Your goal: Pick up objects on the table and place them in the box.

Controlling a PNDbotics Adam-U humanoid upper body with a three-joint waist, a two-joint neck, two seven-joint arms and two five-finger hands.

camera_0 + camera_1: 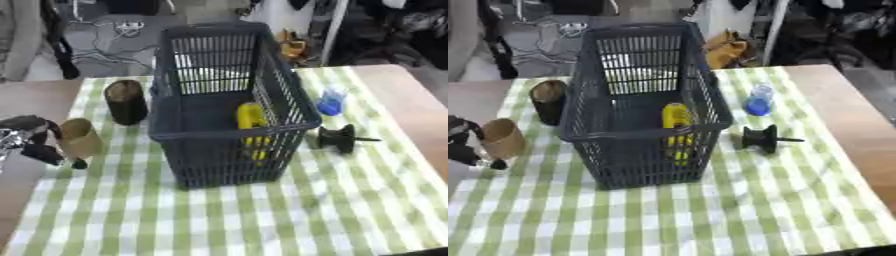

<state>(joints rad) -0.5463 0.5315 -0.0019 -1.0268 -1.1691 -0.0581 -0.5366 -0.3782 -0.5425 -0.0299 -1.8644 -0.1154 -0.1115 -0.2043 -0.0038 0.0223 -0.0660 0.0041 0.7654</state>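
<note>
The left hand [35, 137] comes in at the table's left edge with its dark fingers curled round a tan, cardboard-looking cylinder [80, 137], which stands just left of the dark blue slatted plastic basket [229, 131] that serves as the box. The main risk, as I judge it, is the lift: the cylinder looks light and smooth-walled, so it may slip or tilt in the fingers, and the basket's near-left rim stands higher than the cylinder's top, so a low carry could knock the cylinder against the rim or shove the basket across the cloth. The dark brown round-topped canister [126, 102] stands upright just behind the cylinder, near the basket's left wall, and a wide swing of the arm could tip it. A yellow, oblong object [252, 124] already lies inside the basket; what it is I cannot tell, perhaps a bottle or toy. To the basket's right sit a small blue-and-clear bottle [332, 101] and, nearer, a black spool-shaped thing with a thin spike [339, 138], which could roll if bumped. The green-and-white checked tablecloth [262, 220] looks soft and could ruck under a dragged object. The right hand shows in neither view.
</note>
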